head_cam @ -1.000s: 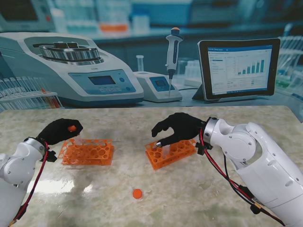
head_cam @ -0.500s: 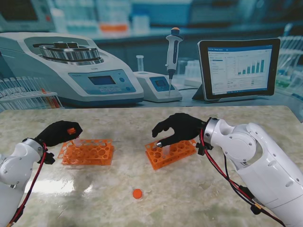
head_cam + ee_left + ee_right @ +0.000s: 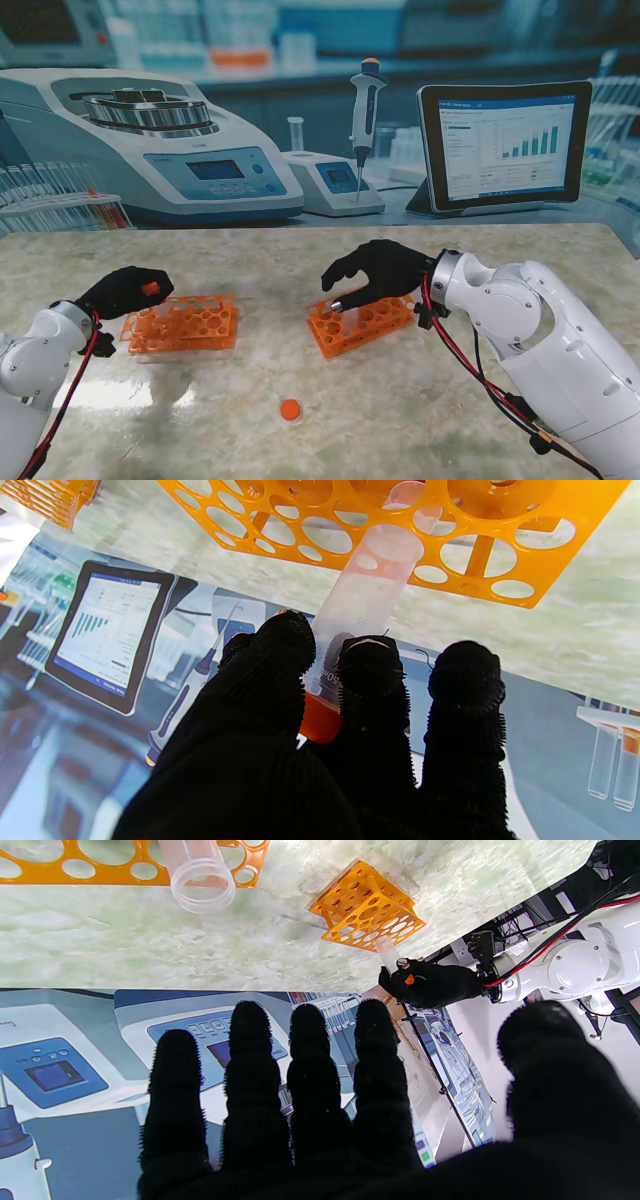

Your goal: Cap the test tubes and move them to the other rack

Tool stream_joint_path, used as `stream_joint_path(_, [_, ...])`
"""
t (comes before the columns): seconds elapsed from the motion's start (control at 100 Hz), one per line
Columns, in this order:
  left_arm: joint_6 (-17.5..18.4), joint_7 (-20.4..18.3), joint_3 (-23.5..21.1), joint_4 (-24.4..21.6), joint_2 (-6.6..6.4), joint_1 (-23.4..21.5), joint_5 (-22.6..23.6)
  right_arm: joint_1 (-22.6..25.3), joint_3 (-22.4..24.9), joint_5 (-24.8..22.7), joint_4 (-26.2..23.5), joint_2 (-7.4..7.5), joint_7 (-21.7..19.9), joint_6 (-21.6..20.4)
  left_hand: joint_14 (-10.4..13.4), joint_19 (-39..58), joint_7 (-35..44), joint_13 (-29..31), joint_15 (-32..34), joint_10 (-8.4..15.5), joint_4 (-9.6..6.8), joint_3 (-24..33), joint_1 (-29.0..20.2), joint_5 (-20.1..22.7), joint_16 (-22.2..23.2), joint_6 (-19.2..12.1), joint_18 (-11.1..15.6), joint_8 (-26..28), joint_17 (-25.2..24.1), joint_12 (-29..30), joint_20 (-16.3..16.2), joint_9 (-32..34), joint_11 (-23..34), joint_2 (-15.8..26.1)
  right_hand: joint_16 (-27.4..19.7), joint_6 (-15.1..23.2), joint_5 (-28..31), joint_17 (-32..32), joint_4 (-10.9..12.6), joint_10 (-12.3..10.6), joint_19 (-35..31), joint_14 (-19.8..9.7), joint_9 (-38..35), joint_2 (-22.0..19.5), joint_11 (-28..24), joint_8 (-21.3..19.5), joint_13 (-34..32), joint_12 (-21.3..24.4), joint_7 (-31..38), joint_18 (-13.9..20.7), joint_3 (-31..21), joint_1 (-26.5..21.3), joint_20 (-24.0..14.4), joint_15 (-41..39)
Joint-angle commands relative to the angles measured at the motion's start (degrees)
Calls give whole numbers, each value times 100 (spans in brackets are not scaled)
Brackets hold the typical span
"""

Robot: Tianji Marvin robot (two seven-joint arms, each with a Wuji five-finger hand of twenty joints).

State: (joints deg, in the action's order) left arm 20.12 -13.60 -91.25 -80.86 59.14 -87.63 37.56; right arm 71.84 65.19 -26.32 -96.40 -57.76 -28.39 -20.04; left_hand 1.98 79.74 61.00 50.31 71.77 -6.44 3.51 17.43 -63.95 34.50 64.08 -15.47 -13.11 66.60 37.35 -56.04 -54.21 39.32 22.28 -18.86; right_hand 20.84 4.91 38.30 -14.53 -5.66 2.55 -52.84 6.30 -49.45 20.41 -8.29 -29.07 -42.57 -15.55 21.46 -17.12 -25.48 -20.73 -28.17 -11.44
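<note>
My left hand (image 3: 122,291) is shut on a clear test tube (image 3: 367,592) with an orange cap (image 3: 150,288). It holds the tube at the capped end (image 3: 320,721), tilted, with the tube's bottom at a hole on the left edge of the left orange rack (image 3: 185,322). My right hand (image 3: 375,272) hovers open over the right orange rack (image 3: 362,322), fingers spread and holding nothing. An uncapped clear tube (image 3: 197,871) stands in that rack (image 3: 115,871), apart from my fingertips (image 3: 307,1040). A loose orange cap (image 3: 290,408) lies on the table nearer to me.
A centrifuge (image 3: 160,150), a small device with a pipette (image 3: 365,110) and a tablet (image 3: 505,145) stand along the far edge of the marble table (image 3: 450,400). The right wrist view also shows the left rack (image 3: 367,907) and left hand (image 3: 430,982).
My left hand has moved down and nearer to me, bringing the capped tube lower at the left rack's edge. The right hand has not moved.
</note>
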Motion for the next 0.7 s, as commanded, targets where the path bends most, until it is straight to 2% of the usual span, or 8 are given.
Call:
stream_joint_path(0.0, [-58,-71,44,50,3,3,-25,30,-13,-13,8,3,-22,7,65,26,368,-211,-289,466,-133,1348,-1002,383,-17,571,-158,-134,-84,-502,-184,1001,1821,1153,-22,101,127,81,17,-155,62,-90,-74,-257,-14,-63,50,-49,64,-120,27,119,40,107])
stream_joint_path(0.18, [-113,-112,104,131,0,36,-78,19,-39,-11,43,3,-22,3,-359,-243,-1014,-398,-1291,277,-156,859,-1002,346,-28,788,-129,-1842,-487,-487,-162,977,420,695,-25,114,125,87,18,-163,65,-89,-66,-255,-10,-63,65,-48,63,-122,30,119,40,114])
stream_joint_path(0.27, [-88,-139,105,158,-10,36,-62,16,-47,-10,54,4,-28,9,-318,-533,-1811,-683,-1848,260,-588,-445,-991,171,-87,652,-119,-2862,-854,-745,-154,1029,-766,593,-25,114,114,89,18,-161,68,-88,-63,-257,-10,-62,65,-48,58,-114,32,122,41,114])
stream_joint_path(0.34, [-51,-124,108,179,-11,41,-38,22,-45,-14,56,4,-26,8,-372,-801,-2133,-835,-2165,259,-655,-790,-717,129,-214,537,-234,-3231,-1141,-579,-81,918,-1009,617,-25,114,118,86,18,-151,68,-78,-66,-256,-11,-62,66,-49,60,-118,32,123,40,113])
stream_joint_path(0.48, [-30,-84,121,207,-13,57,31,30,-36,-13,58,5,-25,4,-668,-1762,-2491,-1246,-3353,305,-659,-1011,-360,66,-876,390,-562,-3570,-1855,573,365,251,-815,608,-25,112,118,90,18,-161,69,-88,-63,-252,-11,-62,69,-49,60,-120,30,123,39,114])
stream_joint_path(0.53, [-36,-69,123,203,-14,52,81,35,-30,-14,58,6,-25,1,-858,-2235,-2633,-1464,-4001,313,-646,-1106,-284,40,-1311,359,-715,-3665,-2174,1317,619,-33,-818,597,-25,110,113,94,18,-163,71,-83,-67,-250,-13,-61,70,-50,57,-123,31,126,39,114])
stream_joint_path(0.57, [-40,-58,124,200,-15,50,112,40,-24,-16,57,6,-25,-3,-958,-2606,-2783,-1626,-4404,334,-645,-1150,-235,28,-1627,358,-789,-3744,-2429,2338,868,-185,-806,597,-25,110,116,95,18,-162,71,-83,-66,-250,-12,-61,67,-50,58,-120,29,124,39,113])
stream_joint_path(0.69, [-15,38,126,221,-11,59,228,54,-11,-17,57,5,-16,-9,-1232,-3741,-3167,-2107,-5636,305,-634,-1198,-73,13,-2692,332,-973,-3982,-3077,3060,1539,-471,-1227,592,-27,111,112,95,18,-164,70,-84,-67,-251,-12,-61,79,-50,57,-119,28,124,38,118])
